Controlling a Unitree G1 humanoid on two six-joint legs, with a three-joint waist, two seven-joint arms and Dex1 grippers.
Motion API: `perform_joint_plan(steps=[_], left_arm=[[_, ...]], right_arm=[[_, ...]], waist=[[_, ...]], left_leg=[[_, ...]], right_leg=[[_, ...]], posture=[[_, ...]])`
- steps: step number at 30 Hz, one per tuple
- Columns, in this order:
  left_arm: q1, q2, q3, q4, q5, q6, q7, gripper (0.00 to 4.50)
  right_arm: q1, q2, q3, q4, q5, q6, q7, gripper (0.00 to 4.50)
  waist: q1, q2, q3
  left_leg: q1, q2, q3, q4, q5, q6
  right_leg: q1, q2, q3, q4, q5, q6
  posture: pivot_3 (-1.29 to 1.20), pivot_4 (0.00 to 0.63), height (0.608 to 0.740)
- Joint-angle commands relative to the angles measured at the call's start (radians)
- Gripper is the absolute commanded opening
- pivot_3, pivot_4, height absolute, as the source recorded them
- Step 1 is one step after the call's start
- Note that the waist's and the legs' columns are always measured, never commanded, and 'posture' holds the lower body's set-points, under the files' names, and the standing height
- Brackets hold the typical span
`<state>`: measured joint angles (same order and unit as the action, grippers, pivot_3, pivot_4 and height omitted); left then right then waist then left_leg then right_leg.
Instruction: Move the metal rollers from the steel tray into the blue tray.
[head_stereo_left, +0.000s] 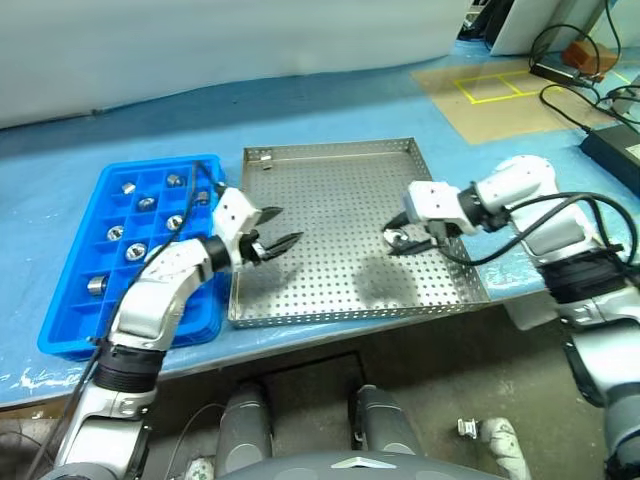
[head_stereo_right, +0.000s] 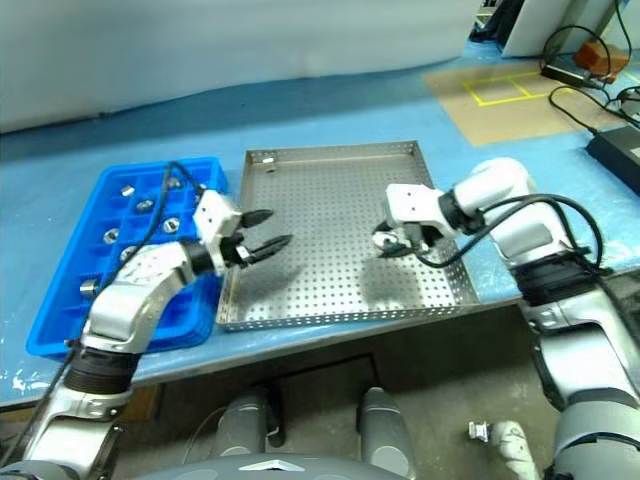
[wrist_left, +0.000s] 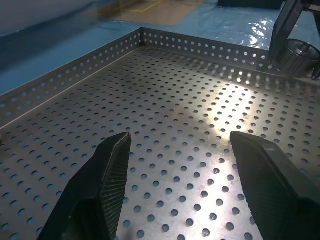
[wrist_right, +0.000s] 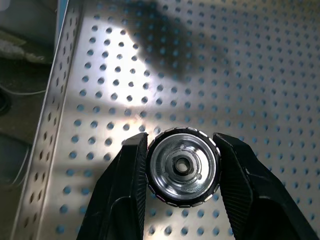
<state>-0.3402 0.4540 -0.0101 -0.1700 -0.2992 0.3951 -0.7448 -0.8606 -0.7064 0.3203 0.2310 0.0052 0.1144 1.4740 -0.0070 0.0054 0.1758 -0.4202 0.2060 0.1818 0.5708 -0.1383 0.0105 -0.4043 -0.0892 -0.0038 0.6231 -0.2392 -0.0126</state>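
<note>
The steel tray (head_stereo_left: 330, 190) lies in the middle of the blue-covered table, its perforated floor bare. Left of it sits the blue tray (head_stereo_left: 70, 335), with several metal rollers (head_stereo_left: 116, 233) in its compartments. My right gripper (head_stereo_left: 398, 241) hovers over the right half of the steel tray, shut on one metal roller (wrist_right: 184, 166); the roller's holed end face shows between the two fingers (wrist_right: 130, 175). My left gripper (head_stereo_left: 276, 243) is open and holds nothing, above the steel tray's left rim beside the blue tray. In the left wrist view its fingers (wrist_left: 112, 165) point across the tray toward the held roller (wrist_left: 300, 50).
Black cables (head_stereo_left: 570, 60) and a black box (head_stereo_left: 615, 150) lie at the back right, near a brown mat with yellow tape (head_stereo_left: 495, 85). The table's front edge runs just below both trays.
</note>
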Motion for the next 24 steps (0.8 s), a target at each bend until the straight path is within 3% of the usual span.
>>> perform_joint_plan(steps=[1, 8, 15, 24], left_arm=[[0.028, 0.037, 0.095, -0.057, -0.013, -0.011, 0.045, 3.36], [0.205, 0.145, 0.317, -0.188, -0.031, 0.028, 0.118, 3.36], [0.441, 0.161, 0.556, -0.345, -0.045, 0.078, 0.198, 3.36], [0.507, 0.119, 0.552, -0.435, -0.038, 0.102, 0.286, 3.36]], right_arm=[[-0.079, 0.098, -0.004, 0.052, 0.016, -0.059, -0.051, 1.63], [-0.221, 0.378, 0.032, 0.342, -0.042, -0.274, -0.196, 1.63], [-0.343, 0.61, 0.061, 0.67, -0.133, -0.468, -0.37, 1.63], [-0.452, 0.739, 0.061, 0.971, -0.246, -0.525, -0.599, 1.63]], waist=[[0.005, 0.0, 0.0], [0.047, -0.002, 0.001], [0.122, -0.002, 0.001], [0.199, -0.001, 0.002]], left_leg=[[0.0, 0.0, 0.0, 0.0, 0.0, -0.001], [-0.004, 0.0, -0.001, -0.005, 0.002, -0.004], [-0.026, 0.001, -0.005, -0.004, 0.003, -0.005], [-0.026, 0.002, -0.011, -0.006, 0.005, -0.009]], right_leg=[[-0.001, 0.0, 0.0, 0.001, 0.0, 0.0], [-0.006, 0.001, -0.002, 0.0, 0.0, 0.0], [-0.019, 0.0, -0.015, -0.001, -0.002, -0.003], [-0.018, 0.0, -0.019, 0.002, -0.003, -0.005]], posture=[[-0.03, 0.15, 0.74], [0.22, 0.15, 0.74], [0.38, 0.15, 0.74], [0.44, 0.15, 0.74]])
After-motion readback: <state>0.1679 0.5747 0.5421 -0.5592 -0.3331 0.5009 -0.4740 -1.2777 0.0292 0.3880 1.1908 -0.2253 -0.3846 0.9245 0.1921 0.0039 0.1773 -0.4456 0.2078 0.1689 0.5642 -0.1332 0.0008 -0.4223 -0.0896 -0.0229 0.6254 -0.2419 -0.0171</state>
